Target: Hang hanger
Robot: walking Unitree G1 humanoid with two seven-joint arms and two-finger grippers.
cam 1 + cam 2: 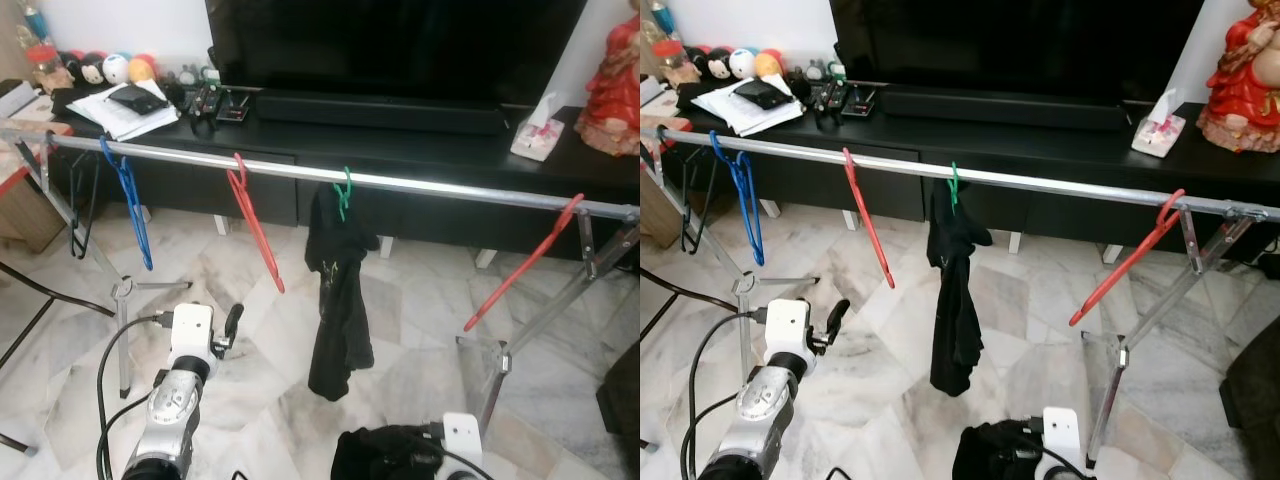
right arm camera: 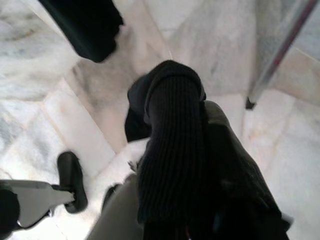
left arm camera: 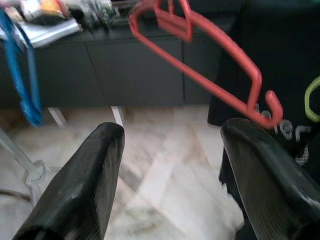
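Red plastic hanger (image 1: 254, 223) hangs on the steel rail (image 1: 420, 184) straight ahead of the left hand (image 1: 230, 325), whose fingers (image 3: 80, 190) stand wide apart and bare. A green hanger (image 1: 343, 193) carries a black garment (image 1: 338, 300); a blue hanger (image 1: 128, 205) and a second red hanger (image 1: 522, 262) also sit hooked. The right hand (image 2: 180, 165) grips dark cloth (image 1: 385, 452) well above the floor. Judging by this, hanging seems unfinished. Open rail remains between the green hanger and the far red one; the rack legs (image 1: 545, 320) crowd the right side.
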